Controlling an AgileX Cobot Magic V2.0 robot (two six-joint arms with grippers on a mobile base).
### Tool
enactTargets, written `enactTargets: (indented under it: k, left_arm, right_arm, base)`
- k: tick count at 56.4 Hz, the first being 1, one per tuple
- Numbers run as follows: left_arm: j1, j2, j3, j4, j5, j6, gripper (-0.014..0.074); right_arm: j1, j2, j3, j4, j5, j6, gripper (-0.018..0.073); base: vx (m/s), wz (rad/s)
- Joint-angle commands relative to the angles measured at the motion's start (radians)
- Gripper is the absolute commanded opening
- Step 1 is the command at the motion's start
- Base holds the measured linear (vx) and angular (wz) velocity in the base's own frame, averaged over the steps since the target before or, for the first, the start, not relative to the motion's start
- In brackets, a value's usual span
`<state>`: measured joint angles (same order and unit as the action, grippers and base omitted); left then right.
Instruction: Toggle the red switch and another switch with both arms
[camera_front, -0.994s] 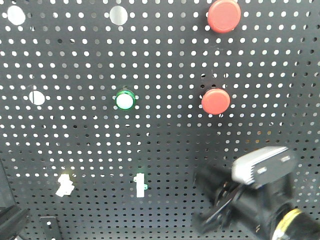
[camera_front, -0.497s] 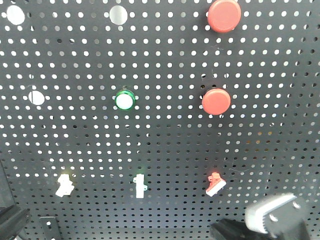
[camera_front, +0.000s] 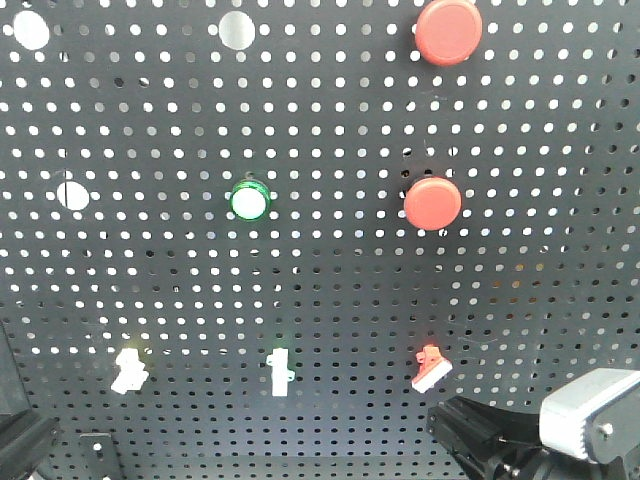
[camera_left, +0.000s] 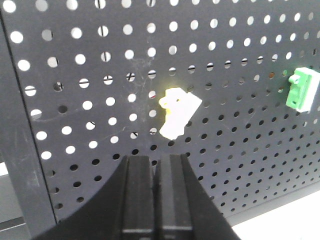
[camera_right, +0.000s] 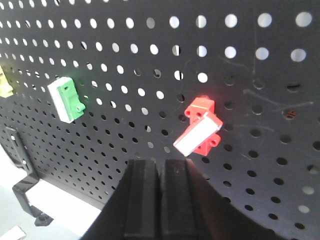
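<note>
Pegboard (camera_front: 330, 120) fills the front view, with the red switch (camera_front: 430, 367) near its lower edge toward the right corner and the pale yellow switch (camera_front: 129, 369) toward the left corner. The right gripper (camera_front: 480, 440) sits just below the red one.

From the left wrist, the left gripper (camera_left: 155, 165), fingers pressed together, points at the board beneath the yellow switch (camera_left: 178, 117); it should rise squarely under the lever.

From the right wrist, the right gripper (camera_right: 161, 170), also closed on nothing, lies just under the red switch's (camera_right: 200, 131) tilted white lever (camera_right: 198, 134). A short, straight nudge suits both.
</note>
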<state>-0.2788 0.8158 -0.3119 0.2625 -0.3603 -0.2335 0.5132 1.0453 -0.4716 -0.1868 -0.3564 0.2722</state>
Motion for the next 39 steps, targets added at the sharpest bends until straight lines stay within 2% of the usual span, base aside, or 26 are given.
enactTargets:
  k: [1,20,30,34,39]
  left_arm:
    - [-0.006,-0.008,-0.025,-0.014,-0.078,-0.011,0.0003]
    - [-0.004,-0.011,-0.019,-0.014,-0.070,-0.006,0.0003]
    - [0.004,-0.150,0.096,-0.024,-0.068,0.053,0.0003]
    - [0.036,-0.259,0.178,-0.040,-0.060,0.067,0.0003]
    - [0.110,-0.414,0.268,-0.091,-0.024,0.069,0.0003]
  right_arm:
    - [-0.004,-0.017,-0.027,-0.004,-0.077,0.000,-0.0006]
    - [-0.004,-0.017,-0.027,-0.004,-0.076,0.000,-0.0006]
    - [-0.004,-0.017,-0.027,-0.004,-0.076,0.000,-0.0006]
    - [-0.004,-0.017,-0.027,-0.004,-0.076,0.000,-0.0006]
    - [-0.004,-0.017,-0.027,-0.004,-0.076,0.000,-0.0006]
  base:
    - [0.00,0.00]
    - [0.00,0.00]
    - [0.00,0.00]
    - [0.00,0.00]
    - [0.00,0.00]
